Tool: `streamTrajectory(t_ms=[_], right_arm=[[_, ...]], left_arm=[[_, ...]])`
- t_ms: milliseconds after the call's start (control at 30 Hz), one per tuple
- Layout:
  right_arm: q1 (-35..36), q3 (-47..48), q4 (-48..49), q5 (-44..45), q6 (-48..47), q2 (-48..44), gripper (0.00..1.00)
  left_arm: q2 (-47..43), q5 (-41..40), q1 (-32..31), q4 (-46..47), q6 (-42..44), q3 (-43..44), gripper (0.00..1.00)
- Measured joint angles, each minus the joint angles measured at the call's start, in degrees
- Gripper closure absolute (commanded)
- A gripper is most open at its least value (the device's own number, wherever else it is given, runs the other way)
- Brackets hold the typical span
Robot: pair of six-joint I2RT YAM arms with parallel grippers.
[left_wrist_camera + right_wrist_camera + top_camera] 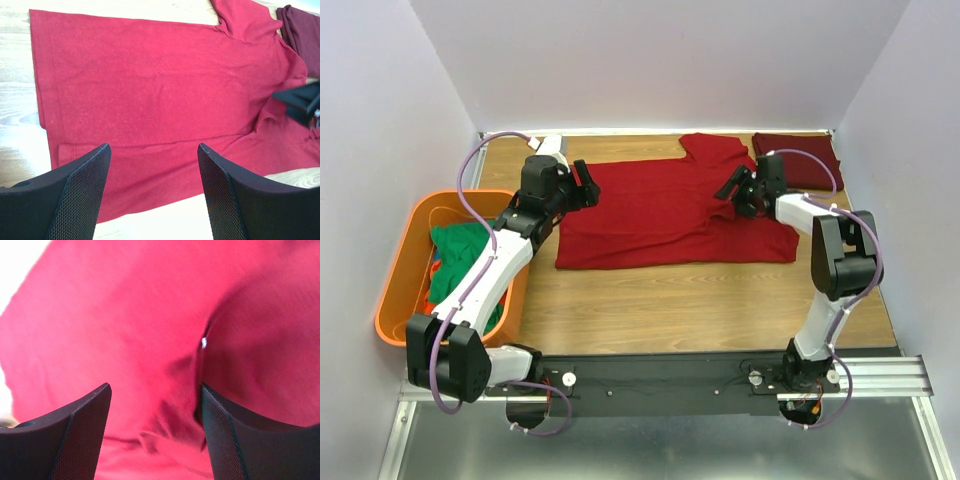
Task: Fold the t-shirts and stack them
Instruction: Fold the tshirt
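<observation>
Table under red tee, maroon tee

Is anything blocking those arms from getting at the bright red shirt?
Nothing visible does. The red t-shirt lies spread uncovered; the open left end effector hovers at its left edge, the open right end effector over its right side.

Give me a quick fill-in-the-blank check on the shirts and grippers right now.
The spread-out shirt is ____.
The green shirts sit in the ____ tub.
The left gripper and right gripper are both ____.
The maroon shirt lies folded in the far ____ corner.
Missing words: red, orange, open, right.
</observation>
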Motion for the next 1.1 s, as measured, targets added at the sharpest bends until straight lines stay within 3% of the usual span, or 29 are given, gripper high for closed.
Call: streamTrajectory(t_ms=[300, 533, 833, 1100], right_arm=[[0.02, 11.52, 0.81, -3.89, 1.95, 8.2, 0.23], [0.02, 13.11, 0.9, -4.09, 2.14, 7.08, 0.23], [-2.19, -6.71, 1.84, 2.08, 3.87, -10.97, 0.24], [-4.81, -20.02, 0.92, 7.37, 4.74, -17.07, 0.24]], left_arm=[[0.42, -0.24, 0.07, 1.33, -5.64, -3.69, 0.21], [3.93, -1.55, 0.11, 3.13, -12.5, -7.21, 0.21], [5.7, -7.89, -1.22, 4.79, -19.61, -11.19, 0.21], [12.59, -14.29, -4.09, 5.75, -27.06, -12.26, 0.23]])
